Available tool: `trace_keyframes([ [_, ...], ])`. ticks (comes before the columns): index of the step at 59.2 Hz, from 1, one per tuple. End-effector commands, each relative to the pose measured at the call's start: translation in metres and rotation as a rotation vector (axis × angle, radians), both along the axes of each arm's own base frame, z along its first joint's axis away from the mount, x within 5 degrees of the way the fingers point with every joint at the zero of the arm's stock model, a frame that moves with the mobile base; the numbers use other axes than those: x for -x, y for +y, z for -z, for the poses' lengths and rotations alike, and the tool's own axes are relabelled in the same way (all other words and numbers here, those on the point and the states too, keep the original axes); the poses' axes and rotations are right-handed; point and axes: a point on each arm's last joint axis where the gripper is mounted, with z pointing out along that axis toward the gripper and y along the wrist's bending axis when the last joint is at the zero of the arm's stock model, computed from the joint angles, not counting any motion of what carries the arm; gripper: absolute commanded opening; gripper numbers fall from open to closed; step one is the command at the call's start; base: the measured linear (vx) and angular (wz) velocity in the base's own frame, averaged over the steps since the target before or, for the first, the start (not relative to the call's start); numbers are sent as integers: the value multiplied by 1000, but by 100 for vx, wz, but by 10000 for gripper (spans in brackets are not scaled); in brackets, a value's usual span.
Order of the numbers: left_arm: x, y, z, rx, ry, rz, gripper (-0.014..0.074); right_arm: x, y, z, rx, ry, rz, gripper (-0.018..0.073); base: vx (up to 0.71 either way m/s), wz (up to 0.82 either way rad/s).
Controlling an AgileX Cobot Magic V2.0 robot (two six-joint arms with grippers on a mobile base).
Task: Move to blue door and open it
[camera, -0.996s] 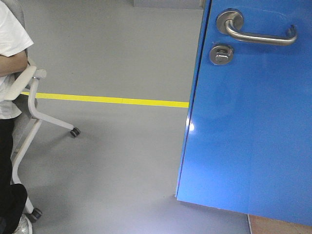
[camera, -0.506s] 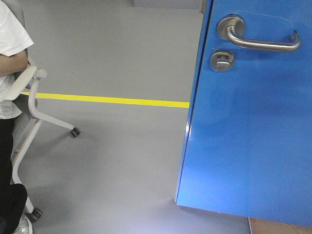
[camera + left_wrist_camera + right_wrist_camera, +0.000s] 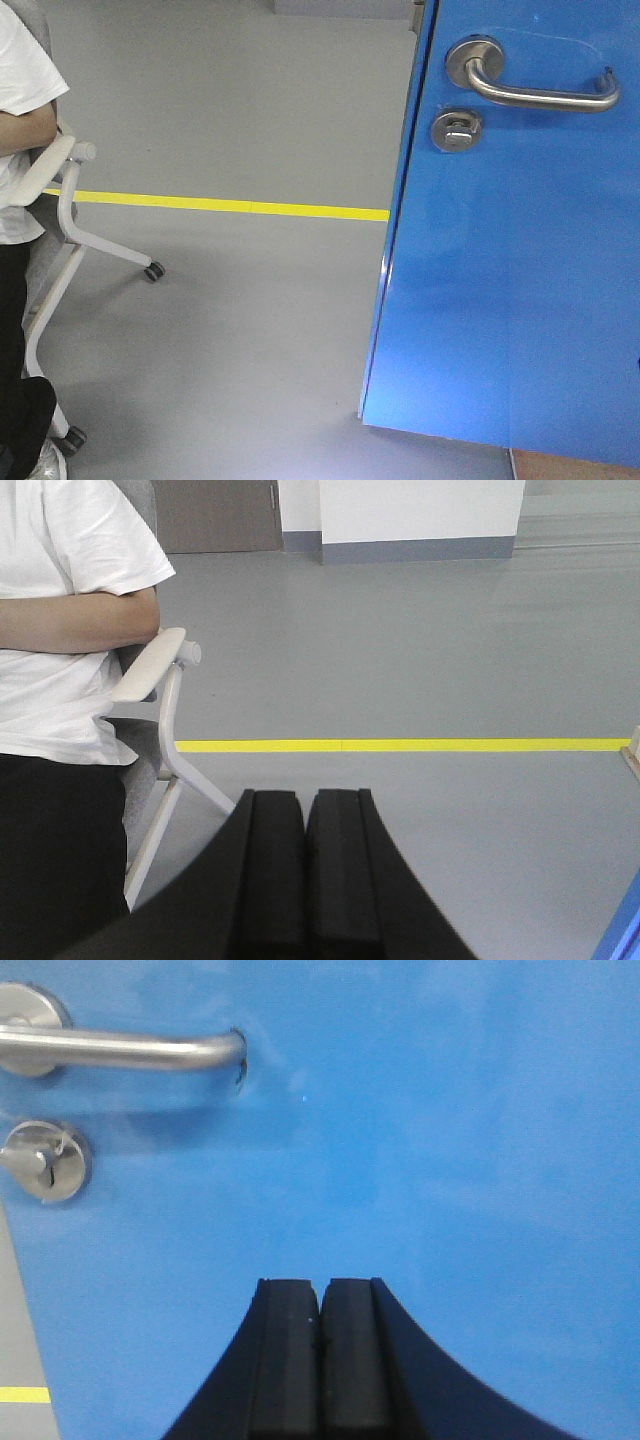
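1. The blue door (image 3: 510, 260) fills the right side of the front view, a glossy flat panel whose left edge runs from the top of the frame down to the floor.
2. A steel lever handle (image 3: 535, 85) sits high on the door, its round mount near the left edge and its bar reaching to the right; a round lock (image 3: 456, 130) sits just below the mount.
3. The floor (image 3: 250, 320) is smooth grey, crossed by a yellow line (image 3: 230, 206) that runs left from the door's edge.
4. At the left of the front view stands a white chair (image 3: 70, 215) on small wheels, with a person (image 3: 22, 130) in a white shirt and dark trousers seated in it.
5. In the left wrist view a pale wall with a grey skirting (image 3: 420, 550) closes the far end of the room.
6. The right claw (image 3: 322, 1360) points straight at the door panel, below and to the right of the handle and lock; whether it touches the panel cannot be told.
7. Its two black fingers are pressed together, with nothing between them.
8. The left claw (image 3: 306, 880) points out over the open floor towards the yellow line, with the chair and person to its left.
9. Its fingers are likewise closed against each other and hold nothing.
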Motion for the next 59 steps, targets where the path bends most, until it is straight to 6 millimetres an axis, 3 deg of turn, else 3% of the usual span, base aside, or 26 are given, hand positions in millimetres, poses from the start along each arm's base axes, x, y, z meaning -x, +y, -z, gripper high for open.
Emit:
trace_keyframes([
  [1,0,-1,-18,6,-123,7,71,5,1,-1,13,-111,-1,-5,0,0],
  [8,0,-1,-18,6,-123,7,71,13,1,17,-1,-112,1,-5,0,0],
  [13,0,-1,-18,6,-123,7,71,20,2,18,13,-137,4,-5,0,0],
  [59,0,-1,-18,6,-124,7,71,19,2,20,-24,-108,3,-4,0,0],
])
